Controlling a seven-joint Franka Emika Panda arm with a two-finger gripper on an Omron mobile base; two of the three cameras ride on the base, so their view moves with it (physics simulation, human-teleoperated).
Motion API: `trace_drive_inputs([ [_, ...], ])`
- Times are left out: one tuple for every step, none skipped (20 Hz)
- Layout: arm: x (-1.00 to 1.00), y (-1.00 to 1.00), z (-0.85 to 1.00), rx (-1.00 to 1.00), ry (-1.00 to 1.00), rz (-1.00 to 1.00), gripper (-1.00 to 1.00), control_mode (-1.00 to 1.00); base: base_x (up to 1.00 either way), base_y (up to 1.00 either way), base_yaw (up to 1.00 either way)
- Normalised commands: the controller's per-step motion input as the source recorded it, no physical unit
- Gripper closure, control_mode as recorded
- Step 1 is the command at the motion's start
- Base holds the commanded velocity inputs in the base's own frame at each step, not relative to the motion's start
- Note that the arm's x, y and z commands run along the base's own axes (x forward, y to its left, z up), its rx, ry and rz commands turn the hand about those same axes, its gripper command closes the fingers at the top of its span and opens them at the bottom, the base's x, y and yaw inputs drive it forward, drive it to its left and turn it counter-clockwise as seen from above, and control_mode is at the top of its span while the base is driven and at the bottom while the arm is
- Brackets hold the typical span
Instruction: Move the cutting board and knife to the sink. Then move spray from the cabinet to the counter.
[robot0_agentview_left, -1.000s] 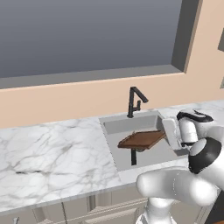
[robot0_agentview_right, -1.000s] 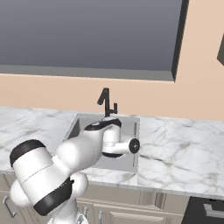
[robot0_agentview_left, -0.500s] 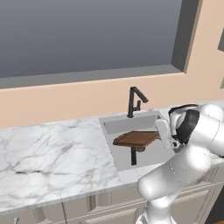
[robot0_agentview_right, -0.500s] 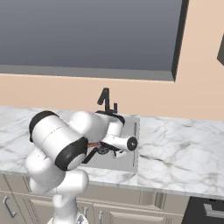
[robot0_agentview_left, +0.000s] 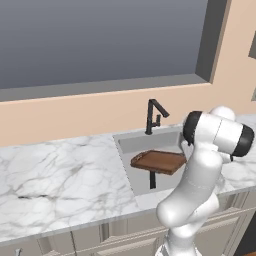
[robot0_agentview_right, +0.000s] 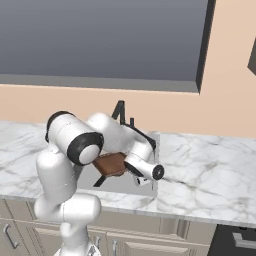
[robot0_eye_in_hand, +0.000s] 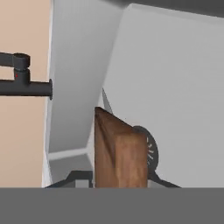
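Even, bright rendered light; soft shadows, no glare, slightly pixelated.

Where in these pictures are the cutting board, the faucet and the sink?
cutting board (robot0_agentview_left: 161, 161): left base view, middle of its brown top face.
faucet (robot0_agentview_left: 151, 115): left base view, black upright stem.
sink (robot0_agentview_left: 150, 141): left base view, grey back wall.

We saw the cutting board (robot0_eye_in_hand: 119, 153) edge-on, rising from the bottom of the frame inside the grey sink (robot0_eye_in_hand: 175, 87). It partly hid the round drain (robot0_eye_in_hand: 150, 151) behind it. The black faucet (robot0_eye_in_hand: 24, 83) crossed the peach wall at left.
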Motion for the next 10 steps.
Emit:
trace_drive_inputs([
  [0.0, 0.0, 0.0, 0.0, 0.0, 0.0, -1.0, -1.0, 0.0, 0.0, 0.0],
  [0.0, -0.06, 0.0, 0.0, 0.0, 0.02, -1.0, -1.0, 0.0, 0.0, 0.0],
  [-0.08, 0.0, 0.09, 0.0, 0.0, 0.0, -1.0, -1.0, 0.0, 0.0, 0.0],
  [-0.04, 0.0, 0.3, 0.0, 0.0, 0.02, -1.0, -1.0, 0.0, 0.0, 0.0],
  [-0.01, 0.0, 0.5, 0.0, 0.0, 0.04, -1.0, -1.0, 0.0, 0.0, 0.0],
  [-0.04, 0.0, 0.66, 0.0, 0.0, 0.04, -1.0, -1.0, 0.0, 0.0, 0.0],
  [-0.03, 0.0, 0.76, 0.0, 0.0, 0.03, -1.0, -1.0, 0.0, 0.0, 0.0],
  [0.0, 0.0, 0.76, 0.0, 0.0, 0.03, -1.0, -1.0, 0.0, 0.0, 0.0],
  [0.0, 0.0, 0.74, 0.0, 0.0, 0.03, -1.0, -1.0, 0.0, 0.0, 0.0],
  [0.0, 0.0, 0.74, 0.0, 0.0, 0.01, -1.0, -1.0, 0.0, 0.0, 0.0],
])
